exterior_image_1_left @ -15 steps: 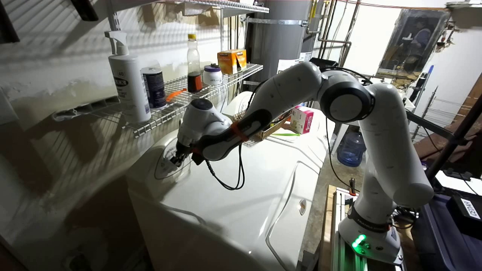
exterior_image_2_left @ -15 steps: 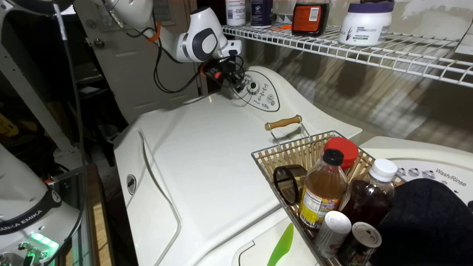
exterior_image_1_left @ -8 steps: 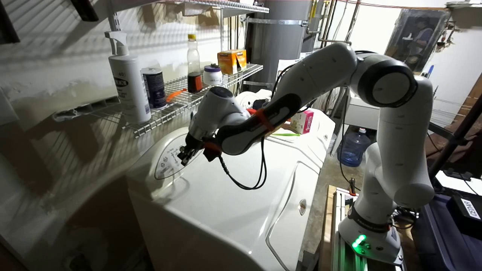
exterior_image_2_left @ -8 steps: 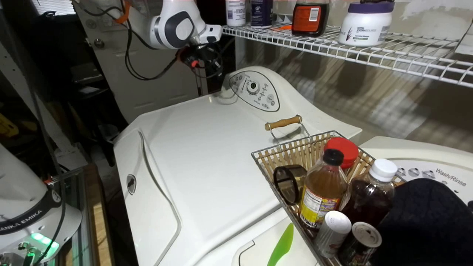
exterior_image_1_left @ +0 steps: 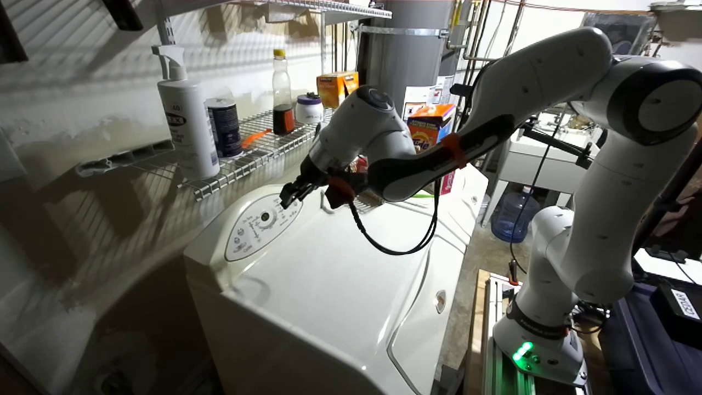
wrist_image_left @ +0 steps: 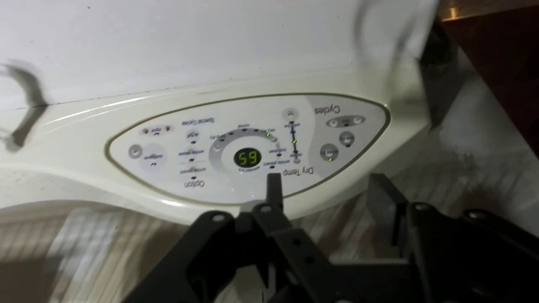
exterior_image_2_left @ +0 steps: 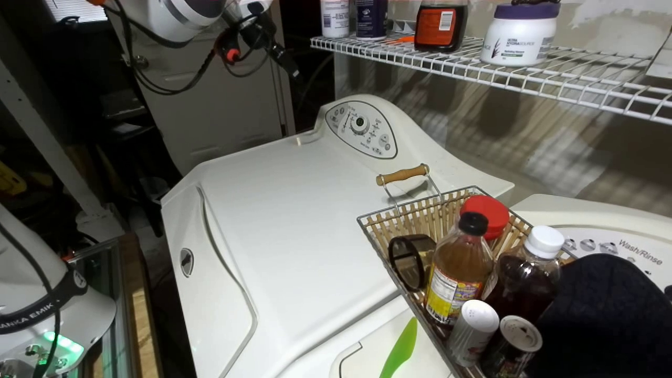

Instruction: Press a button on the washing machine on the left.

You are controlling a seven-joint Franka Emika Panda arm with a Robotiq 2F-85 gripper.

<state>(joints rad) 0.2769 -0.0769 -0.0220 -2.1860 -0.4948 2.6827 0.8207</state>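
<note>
The washing machine point(exterior_image_1_left: 334, 269) is a glossy white box with a flat top, seen in both exterior views. Its oval, grey-outlined control panel point(exterior_image_2_left: 367, 139) sits on the raised back part. In the wrist view the panel point(wrist_image_left: 236, 189) appears upside down, with a lit green display point(wrist_image_left: 247, 157), small round buttons and a few green lights. My gripper point(wrist_image_left: 326, 181) is open, with nothing between its fingers; the left finger point(wrist_image_left: 274, 189) overlaps the panel's edge in this view. In both exterior views the gripper point(exterior_image_1_left: 287, 197) point(exterior_image_2_left: 294, 71) hangs above the machine, apart from the panel.
A wire shelf point(exterior_image_2_left: 593, 89) with bottles and jars runs along the wall above the panel. A basket point(exterior_image_2_left: 378, 231) of bottles stands at one end of the machine, near a second white machine point(exterior_image_2_left: 630, 207). A green utensil point(exterior_image_2_left: 400, 346) lies beside the basket.
My gripper has lifted off the control panel and drawn up and back from it, uncovering the panel in both exterior views. Its jaws have opened. The machine and basket stand as before.
</note>
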